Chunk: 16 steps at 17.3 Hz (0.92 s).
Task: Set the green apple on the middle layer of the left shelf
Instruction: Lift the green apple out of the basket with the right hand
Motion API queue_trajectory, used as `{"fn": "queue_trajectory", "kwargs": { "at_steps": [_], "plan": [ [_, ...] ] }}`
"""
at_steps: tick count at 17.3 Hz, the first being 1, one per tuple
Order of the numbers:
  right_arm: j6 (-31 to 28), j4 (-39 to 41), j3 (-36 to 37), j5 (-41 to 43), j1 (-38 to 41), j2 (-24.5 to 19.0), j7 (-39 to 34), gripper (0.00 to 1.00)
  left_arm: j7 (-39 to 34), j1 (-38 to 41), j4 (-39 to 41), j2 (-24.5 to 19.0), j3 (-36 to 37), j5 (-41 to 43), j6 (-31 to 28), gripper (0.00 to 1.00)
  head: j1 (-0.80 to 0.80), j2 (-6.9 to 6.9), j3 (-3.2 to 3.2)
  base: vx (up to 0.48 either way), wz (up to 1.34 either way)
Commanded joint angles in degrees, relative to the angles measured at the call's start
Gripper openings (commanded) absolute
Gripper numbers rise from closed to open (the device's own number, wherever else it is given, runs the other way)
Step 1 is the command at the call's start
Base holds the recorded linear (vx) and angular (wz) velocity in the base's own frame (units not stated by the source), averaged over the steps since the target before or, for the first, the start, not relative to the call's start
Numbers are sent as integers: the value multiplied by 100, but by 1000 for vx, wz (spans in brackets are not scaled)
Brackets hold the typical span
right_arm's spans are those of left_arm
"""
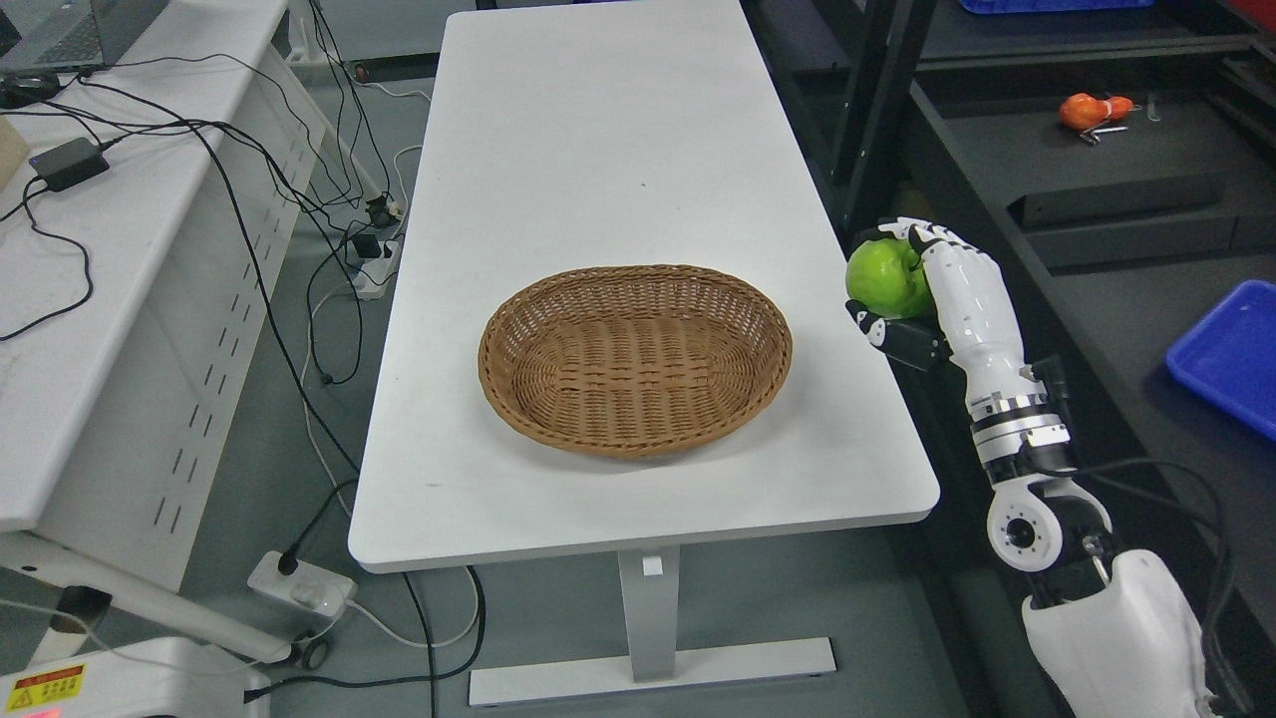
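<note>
The robot's right arm (pixel 1097 598) is rising from the lower right corner, its white forearm angling up and leftward alongside the right edge of the white table (pixel 598 150). Further up, the right hand (pixel 922 294) is gripping the green apple (pixel 882 277), fingers curling over the top and far side of the fruit while the thumb is pressing in from below, so the hand is clamped fully around it rather than merely resting against it. The apple is sitting in the air just beside the table's right edge, apart from the surface, which suggests it is being carried rather than set down. Near the middle of the table the wicker basket (pixel 635 439) is lying empty and untouched. Beyond the hand, to the right, dark shelving (pixel 1097 170) is stretching back, with a blue tray (pixel 1231 354) at the frame's right edge and an orange object (pixel 1092 110) lying on a farther surface. Judging from this, the apple is being held high and clear so it can travel to a shelf layer; the placing is not yet done. The left hand is not showing in this view.
</note>
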<state>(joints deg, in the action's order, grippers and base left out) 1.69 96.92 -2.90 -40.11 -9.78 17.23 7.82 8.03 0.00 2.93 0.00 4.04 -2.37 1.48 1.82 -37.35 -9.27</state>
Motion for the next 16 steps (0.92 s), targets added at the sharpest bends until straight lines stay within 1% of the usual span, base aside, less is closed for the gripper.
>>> {"fn": "queue_trajectory", "kwargs": {
  "at_steps": [1,8,16],
  "plan": [
    [50,99,114,3,151,-115,9,0,-3,-70,-3,-100,0,0,1,100,0,0,0,-307,2],
    [261,99,105,3,335,-115,0,0,-3,-70,-3,-100,0,0,1,100,0,0,0,-319,32],
    [367,99,96,3,450,-123,-8,1,-3,-70,-3,-100,0,0,1,100,0,0,0,-399,-139]
  ]
}}
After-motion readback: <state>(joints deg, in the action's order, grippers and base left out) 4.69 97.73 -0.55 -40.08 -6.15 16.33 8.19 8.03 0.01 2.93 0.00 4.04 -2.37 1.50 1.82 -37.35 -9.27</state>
